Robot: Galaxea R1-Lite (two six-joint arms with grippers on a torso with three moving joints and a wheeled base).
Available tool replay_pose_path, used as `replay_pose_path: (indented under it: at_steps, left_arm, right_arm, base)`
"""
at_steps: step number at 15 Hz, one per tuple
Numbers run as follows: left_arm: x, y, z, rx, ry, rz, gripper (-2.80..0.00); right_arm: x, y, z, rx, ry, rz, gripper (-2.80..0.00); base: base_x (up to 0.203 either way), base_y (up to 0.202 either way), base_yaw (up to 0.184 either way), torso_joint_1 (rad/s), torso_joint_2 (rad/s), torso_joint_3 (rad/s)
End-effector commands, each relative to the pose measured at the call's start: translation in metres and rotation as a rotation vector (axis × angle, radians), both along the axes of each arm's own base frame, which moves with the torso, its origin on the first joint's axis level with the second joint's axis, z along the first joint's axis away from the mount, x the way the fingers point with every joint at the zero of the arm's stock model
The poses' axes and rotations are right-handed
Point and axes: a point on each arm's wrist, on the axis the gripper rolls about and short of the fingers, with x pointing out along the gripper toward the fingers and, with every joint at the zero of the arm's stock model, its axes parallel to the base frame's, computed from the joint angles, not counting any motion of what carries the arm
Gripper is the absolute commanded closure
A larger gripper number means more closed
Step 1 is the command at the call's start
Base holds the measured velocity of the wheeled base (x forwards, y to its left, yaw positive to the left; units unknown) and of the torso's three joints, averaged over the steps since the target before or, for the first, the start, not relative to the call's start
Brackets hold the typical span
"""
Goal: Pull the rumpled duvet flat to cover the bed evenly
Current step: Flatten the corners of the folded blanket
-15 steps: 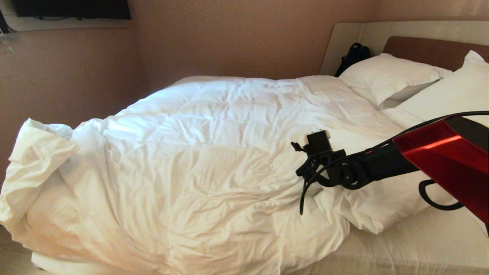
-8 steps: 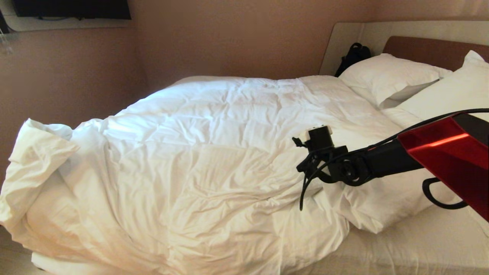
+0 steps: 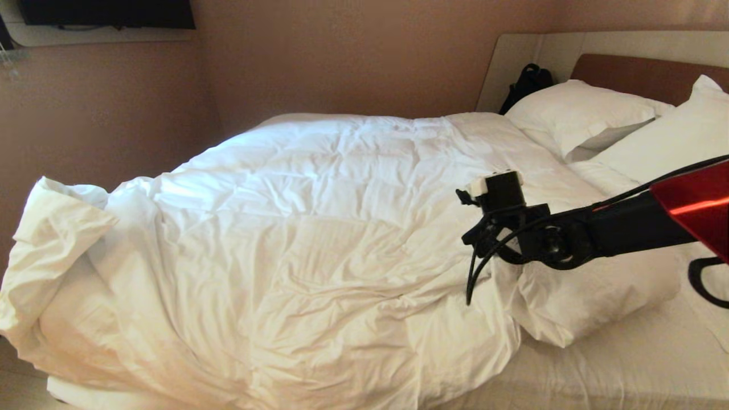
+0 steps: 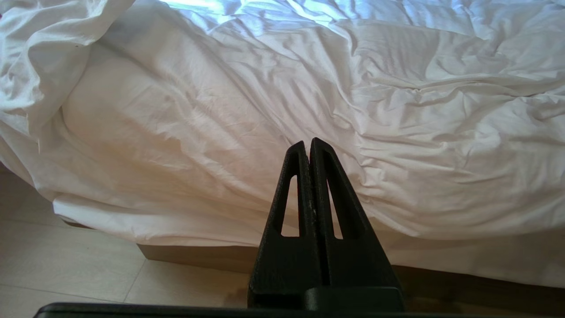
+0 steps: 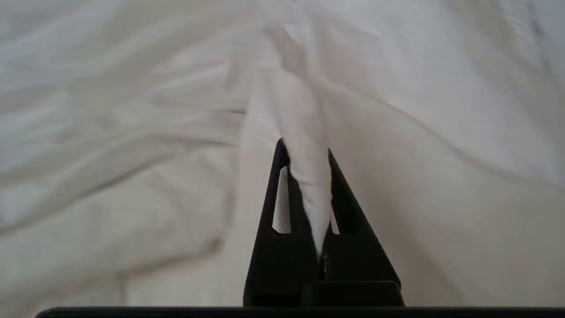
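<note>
The duvet [image 3: 319,239] sprawls across the centre and left of the head view, rumpled, its left end bunched into a thick fold at the frame's left edge. And there's the grab: the right gripper [image 5: 305,152] has its fingers pinching a twisted ridge of duvet cloth, right of centre in the head view. The bed [image 3: 615,376] shows bare sheet at lower right, two pillows [image 3: 575,114] at upper right. The left gripper [image 4: 307,145] hangs low beside the bed's near edge, fingers pressed together on nothing. A dark bag [image 3: 527,85] leans by the headboard [image 3: 638,71].
</note>
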Motion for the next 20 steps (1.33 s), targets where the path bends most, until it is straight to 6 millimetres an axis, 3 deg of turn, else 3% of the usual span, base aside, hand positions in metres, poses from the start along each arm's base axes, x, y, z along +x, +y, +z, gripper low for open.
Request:
replay_pose_path:
  at_steps: [1,4,8,10,14,18,20]
  left_arm:
    - [0.000,0.000,0.000,-0.001,0.000,0.001,0.00]
    - [0.000,0.000,0.000,-0.001,0.000,0.001,0.00]
    - [0.000,0.000,0.000,-0.001,0.000,0.001,0.00]
    - [0.000,0.000,0.000,-0.001,0.000,-0.001,0.00]
    - [0.000,0.000,0.000,-0.001,0.000,0.001,0.00]
    - [0.000,0.000,0.000,-0.001,0.000,0.000,0.00]
    - [0.000,0.000,0.000,-0.001,0.000,0.001,0.00]
  right_arm:
    - [-0.023,-0.014,0.033,0.019,-0.066,-0.025,0.00]
    - [-0.063,-0.040,0.064,0.040,-0.125,-0.055,0.00]
    - [-0.149,-0.080,0.123,0.107,-0.292,-0.078,0.00]
    - [-0.193,-0.098,0.141,0.132,-0.353,-0.087,0.00]
    - [-0.264,-0.129,0.151,0.152,-0.425,-0.127,0.00]
    - [-0.298,-0.150,0.155,0.145,-0.497,-0.240,0.00]
    - [-0.303,-0.152,0.150,0.142,-0.498,-0.257,0.00]
  base:
    - [0.000,0.000,0.000,0.000,0.00,0.000]
    - [0.000,0.000,0.000,0.000,0.00,0.000]
    - [0.000,0.000,0.000,0.000,0.00,0.000]
    - [0.000,0.000,0.000,0.000,0.00,0.000]
    - [0.000,0.000,0.000,0.000,0.00,0.000]
    - [0.000,0.000,0.000,0.000,0.00,0.000]
    - [0.000,0.000,0.000,0.000,0.00,0.000]
